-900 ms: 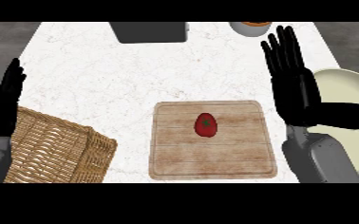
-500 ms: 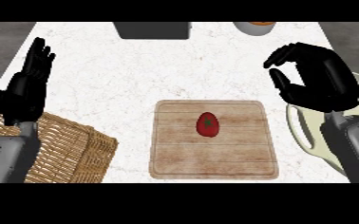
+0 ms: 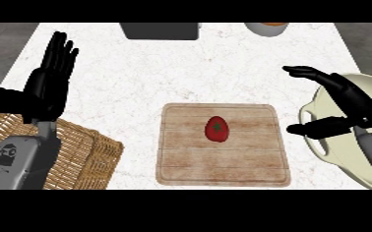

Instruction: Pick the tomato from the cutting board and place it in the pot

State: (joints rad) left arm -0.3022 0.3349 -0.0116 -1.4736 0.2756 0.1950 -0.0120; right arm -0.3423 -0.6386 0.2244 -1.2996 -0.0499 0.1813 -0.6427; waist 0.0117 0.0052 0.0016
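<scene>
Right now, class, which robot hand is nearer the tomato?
Right. The right robot hand hovers open just right of the tomato, over the pot; the left robot hand rests far left, above the basket.

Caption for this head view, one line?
Tomato on cutting board; open right hand over the pot, left hand resting open.

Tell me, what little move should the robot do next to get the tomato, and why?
Probably slide the right hand leftward until it is above the tomato. The tomato lies untouched in the middle of the cutting board, and this hand, open, is off to the board's right, over the pot. The left hand rests open near the basket, farther away.
</scene>
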